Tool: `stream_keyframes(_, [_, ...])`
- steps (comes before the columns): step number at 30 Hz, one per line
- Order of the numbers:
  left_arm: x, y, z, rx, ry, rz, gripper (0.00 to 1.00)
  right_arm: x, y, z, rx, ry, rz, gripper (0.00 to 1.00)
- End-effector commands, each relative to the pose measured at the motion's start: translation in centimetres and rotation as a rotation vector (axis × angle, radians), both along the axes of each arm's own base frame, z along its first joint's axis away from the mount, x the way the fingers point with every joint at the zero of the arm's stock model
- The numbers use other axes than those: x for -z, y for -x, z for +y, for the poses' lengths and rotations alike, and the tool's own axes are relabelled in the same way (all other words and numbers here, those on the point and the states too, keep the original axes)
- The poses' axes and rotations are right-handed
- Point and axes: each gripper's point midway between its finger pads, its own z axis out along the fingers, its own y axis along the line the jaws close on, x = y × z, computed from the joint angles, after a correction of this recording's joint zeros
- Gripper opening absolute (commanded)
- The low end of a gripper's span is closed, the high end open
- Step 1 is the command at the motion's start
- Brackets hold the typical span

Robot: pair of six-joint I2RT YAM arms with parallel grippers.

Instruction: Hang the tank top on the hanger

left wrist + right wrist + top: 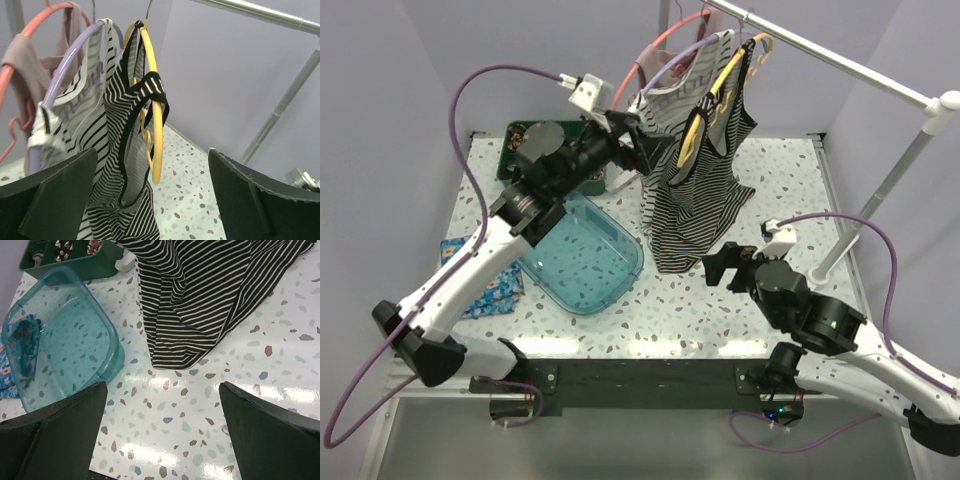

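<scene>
The dark striped tank top (685, 215) hangs from the yellow hanger (720, 85) on the rail, and its hem rests on the table. In the left wrist view a strap (150, 85) is looped over the hanger's arm (157, 125). My left gripper (645, 150) is open and empty just left of the top, which shows between its fingers (60, 195). My right gripper (728, 266) is open and empty, well above the table near the hem (210, 300).
A mostly white striped top on a lilac hanger (75, 100) and a pink hanger (30, 30) hang left of the yellow one. The metal rail (840, 60) and its post (880, 190) stand on the right. A teal tub (585, 255), a green basket (525, 145) and a patterned cloth (495, 285) lie on the left.
</scene>
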Motion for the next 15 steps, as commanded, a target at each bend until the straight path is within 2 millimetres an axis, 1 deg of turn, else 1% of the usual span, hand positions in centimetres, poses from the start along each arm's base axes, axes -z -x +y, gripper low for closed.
stream_keyframes(1, [1.4, 2.0, 4.0, -0.099, 0.036, 0.022, 1.0, 0.1, -0.5, 0.6, 0.005, -0.021, -0.014, 0.99])
stream_keyframes(2, [2.2, 2.1, 5.0, -0.14, 0.038, 0.044, 1.0, 0.2, -0.5, 0.7, 0.004, -0.023, -0.012, 0.99])
stream_keyframes(3, [3.8, 2.9, 6.0, -0.155, 0.027, 0.065, 1.0, 0.6, -0.5, 0.8, 0.003, -0.021, -0.009, 0.99])
stream_keyframes(4, [5.4, 3.3, 6.6, -0.169, 0.005, 0.102, 1.0, 0.7, -0.6, 0.9, 0.006, -0.024, -0.008, 0.99])
stream_keyframes(5, [6.5, 3.5, 7.3, -0.197, -0.004, 0.123, 1.0, 1.3, -0.5, 1.0, 0.004, -0.02, -0.001, 0.99])
stream_keyframes(6, [8.7, 4.1, 8.2, -0.218, -0.029, 0.163, 1.0, 1.4, -0.7, 1.1, 0.007, -0.026, -0.001, 0.99])
stream_keyframes(7, [9.9, 4.4, 8.8, -0.236, -0.03, 0.195, 1.0, 1.8, -0.7, 1.2, 0.008, -0.021, 0.005, 0.99])
stream_keyframes(8, [11.6, 4.6, 9.6, -0.268, -0.053, 0.229, 1.0, 2.2, -0.7, 1.3, 0.009, -0.022, 0.012, 0.99])
stream_keyframes(9, [13.8, 5.2, 10.3, -0.284, -0.074, 0.26, 1.0, 2.3, -0.8, 1.5, 0.01, -0.024, 0.012, 0.99])
stream_keyframes(10, [15.1, 5.4, 10.9, -0.309, -0.074, 0.296, 1.0, 2.7, -0.9, 1.6, 0.01, -0.019, 0.016, 0.99])
stream_keyframes(11, [16.9, 5.4, 11.8, -0.354, -0.095, 0.334, 1.0, 3.1, -1.0, 1.6, 0.017, -0.016, 0.021, 0.99])
stream_keyframes(12, [19.2, 5.9, 12.5, -0.376, -0.12, 0.369, 1.0, 3.1, -1.1, 1.8, 0.018, -0.025, 0.018, 0.99])
stream_keyframes(14, [22.0, 6.4, 13.6, -0.425, -0.136, 0.44, 1.0, 3.5, -1.1, 1.9, 0.022, -0.027, 0.024, 0.99])
stream_keyframes(15, [23.8, 6.9, 14.0, -0.436, -0.154, 0.473, 1.0, 3.6, -1.2, 2.0, 0.025, -0.031, 0.024, 0.99])
